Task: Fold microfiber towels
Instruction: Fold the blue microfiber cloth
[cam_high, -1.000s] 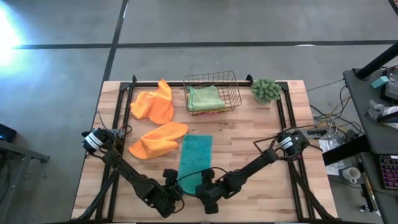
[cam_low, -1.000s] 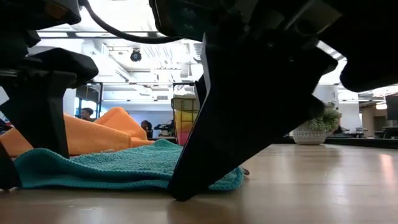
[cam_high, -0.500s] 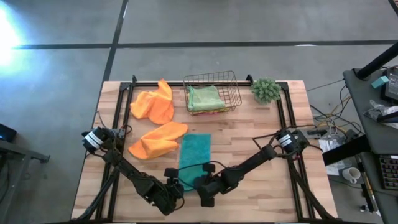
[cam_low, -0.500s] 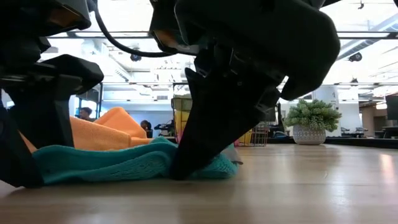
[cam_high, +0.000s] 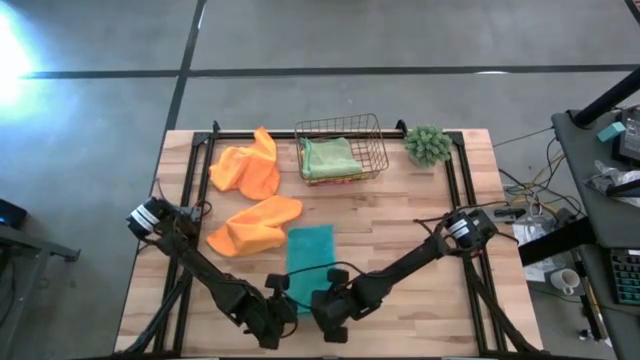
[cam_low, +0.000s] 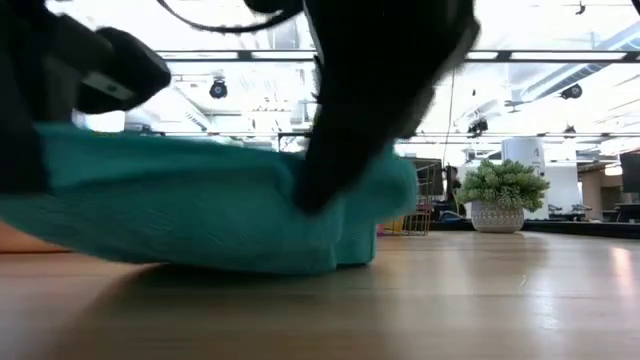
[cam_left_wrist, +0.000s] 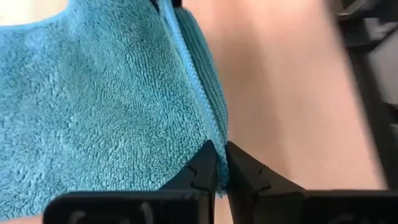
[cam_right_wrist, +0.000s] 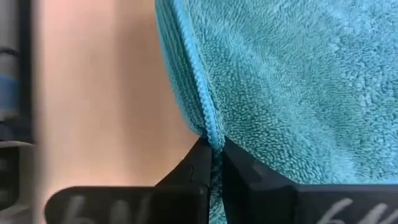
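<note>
A teal microfiber towel (cam_high: 308, 252) lies near the table's front middle, its near end raised in the low view (cam_low: 200, 215). My left gripper (cam_high: 280, 288) is shut on its near left corner and my right gripper (cam_high: 323, 290) is shut on its near right corner. Two orange towels (cam_high: 245, 170) (cam_high: 252, 225) lie crumpled at the left. A light green towel (cam_high: 330, 157) sits in the wire basket (cam_high: 372, 150). My left gripper pinches the teal towel's hemmed edge (cam_left_wrist: 214, 134) between its two fingers at the near left corner, slanting down from the near side. That corner is lifted clear; the far end stays on the table. My right gripper pinches the hemmed edge (cam_right_wrist: 208, 121) at the near right corner between its two fingers, slanting down from the near side. The cloth sags between the two holds, its lower fold (cam_low: 260, 262) on the wood.
A small green plant in a white pot (cam_high: 428, 145) stands at the far right beside the basket. Black frame rails (cam_high: 195, 170) run along the table's left, right and far sides. Bare wood (cam_high: 420, 310) shows at the near right.
Both grippers have shut on the teal towel's near edge and risen, drawing it up. The near end is now held above the table and the towel looks shorter from above; its far end has stayed put.
</note>
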